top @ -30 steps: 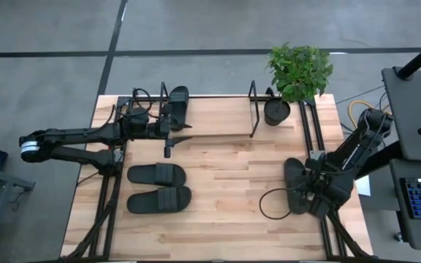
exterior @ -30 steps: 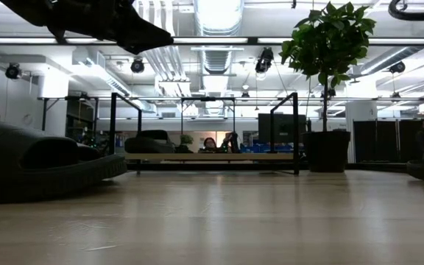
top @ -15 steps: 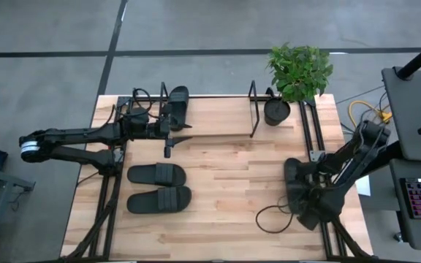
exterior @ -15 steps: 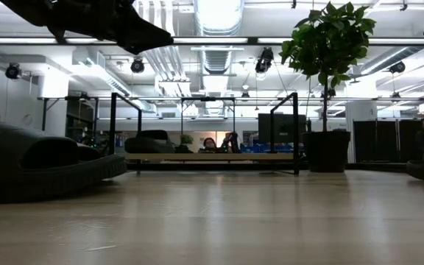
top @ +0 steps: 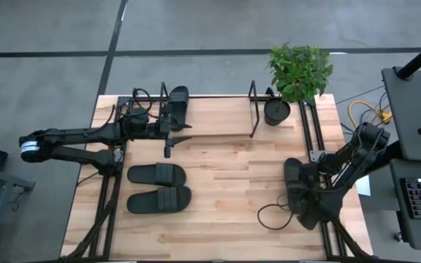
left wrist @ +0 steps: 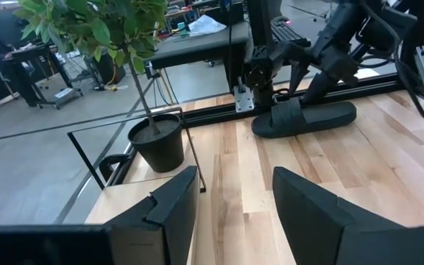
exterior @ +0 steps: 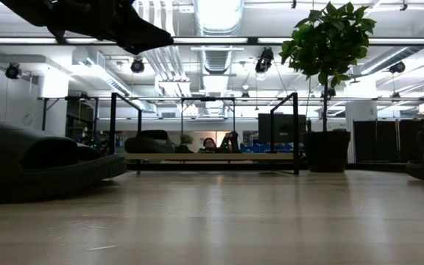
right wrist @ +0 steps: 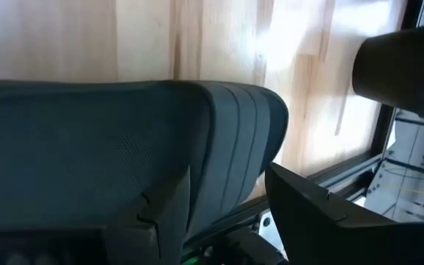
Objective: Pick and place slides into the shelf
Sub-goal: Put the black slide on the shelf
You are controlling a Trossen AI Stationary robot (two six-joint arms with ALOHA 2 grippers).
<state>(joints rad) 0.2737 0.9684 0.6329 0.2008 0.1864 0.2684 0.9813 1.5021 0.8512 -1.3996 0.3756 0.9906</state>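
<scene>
Two black slides (top: 157,174) (top: 159,199) lie side by side on the table's left half, soles down. Another slide (top: 175,106) rests on its sole at the left end of the wire shelf (top: 218,131), on its wooden board. A further slide (top: 296,186) lies by the table's right edge. My right gripper (right wrist: 227,221) hangs open just over this slide's ribbed strap (right wrist: 234,140), pointing steeply down. My left gripper (left wrist: 234,206) hovers open and roughly level in front of the shelf, nothing between its fingers. My right gripper stands open close over the slide's ribbed strap (right wrist: 230,169), coming from above. Whether either finger touches the strap, I cannot tell.
A potted plant (top: 278,109) stands at the shelf's right end. A black cable loop (top: 272,215) lies on the table beside the right slide. Black frame rails (top: 314,139) run along the table's right side. Bare wood lies between the two arms.
My right gripper has stayed almost in place over the right slide, its wrist rolling. The cable loop beside it has shifted. The slides have kept their places.
</scene>
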